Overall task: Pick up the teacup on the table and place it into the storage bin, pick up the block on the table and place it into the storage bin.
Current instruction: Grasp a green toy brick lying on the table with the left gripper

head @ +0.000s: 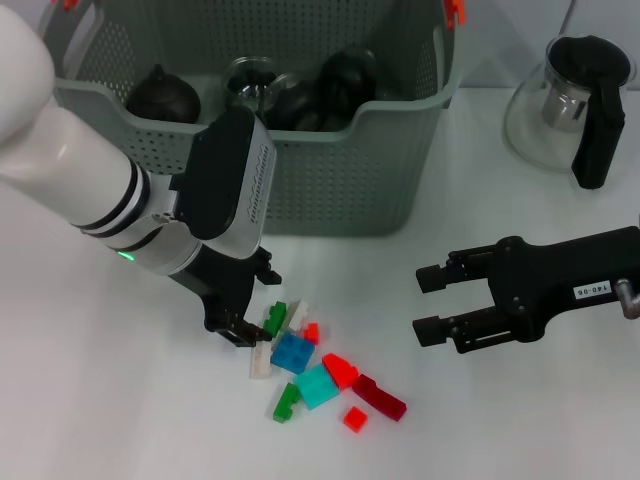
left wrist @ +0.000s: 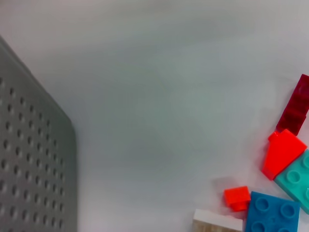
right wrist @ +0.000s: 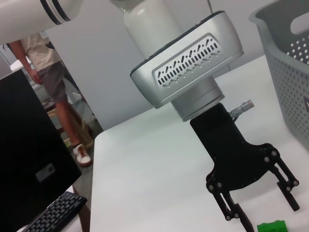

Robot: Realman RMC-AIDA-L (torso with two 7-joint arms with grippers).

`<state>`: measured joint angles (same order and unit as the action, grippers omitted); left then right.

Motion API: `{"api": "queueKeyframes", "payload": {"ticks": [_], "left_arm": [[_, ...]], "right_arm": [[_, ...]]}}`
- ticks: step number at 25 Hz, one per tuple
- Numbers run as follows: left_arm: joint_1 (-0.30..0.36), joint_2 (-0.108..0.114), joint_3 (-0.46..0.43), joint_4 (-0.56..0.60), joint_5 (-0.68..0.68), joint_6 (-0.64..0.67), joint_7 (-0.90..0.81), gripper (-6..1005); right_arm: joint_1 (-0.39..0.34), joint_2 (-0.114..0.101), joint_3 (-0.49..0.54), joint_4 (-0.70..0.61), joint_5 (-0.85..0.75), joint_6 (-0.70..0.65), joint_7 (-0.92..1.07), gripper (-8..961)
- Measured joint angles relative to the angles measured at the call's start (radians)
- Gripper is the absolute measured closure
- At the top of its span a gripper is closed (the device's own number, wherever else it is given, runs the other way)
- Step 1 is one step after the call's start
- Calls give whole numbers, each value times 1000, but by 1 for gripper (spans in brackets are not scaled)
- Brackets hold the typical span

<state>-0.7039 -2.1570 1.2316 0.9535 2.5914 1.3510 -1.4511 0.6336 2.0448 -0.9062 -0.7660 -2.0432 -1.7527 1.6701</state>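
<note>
Jaws of the left gripper (head: 243,333) stand apart, tips down at the table (head: 100,420) on the far-left edge of the block pile, nothing clamped between them that I can see; the right wrist view shows the same spread, with a green block (right wrist: 270,226) just beside one fingertip. Close by the tips lie a white block (head: 262,360) and that green one (head: 275,318), w/ a blue block (head: 292,352) just beyond and a teal block (head: 318,386), red wedge (head: 340,370) and dark red block (head: 380,397) further right. Behind the jaws, close, is the bin (head: 330,180), already holding dark round teaware; can't tell which piece is the teacup, and no cup is seen on the table. Far right, well apart from the pile, the right gripper (head: 432,303) hovers w/ jaws open, empty, and a glass pot (head: 570,105) sits behind it. Judged step: closing on a block at the pile's edge. Risks: blocks are packed touching, so a finger may land on top of one, or shove neighbours and scatter the pile; jaws could pinch two at once, or catch a small block by a corner so it twists out on the lift; bin wall is near, so a low carry could clip the rim.
</note>
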Motion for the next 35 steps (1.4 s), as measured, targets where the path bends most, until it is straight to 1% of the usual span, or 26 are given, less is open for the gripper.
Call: {"api": "queueKeyframes", "payload": {"ticks": [8, 16, 25, 35], "left_arm": [[0, -3, 16, 0, 2, 3, -3, 320], [-3, -6, 24, 1, 15, 1, -4, 323], [-6, -6, 35, 0, 15, 2, -6, 326], [-36, -6, 39, -47, 24, -13, -11, 329]], "right_arm": [[-1, 0, -7, 1, -8, -2, -4, 159], [2, 1, -9, 4, -65, -7, 4, 159], [4, 2, -2, 12, -67, -4, 2, 159], [1, 2, -1, 11, -64, -2, 0, 158]]}}
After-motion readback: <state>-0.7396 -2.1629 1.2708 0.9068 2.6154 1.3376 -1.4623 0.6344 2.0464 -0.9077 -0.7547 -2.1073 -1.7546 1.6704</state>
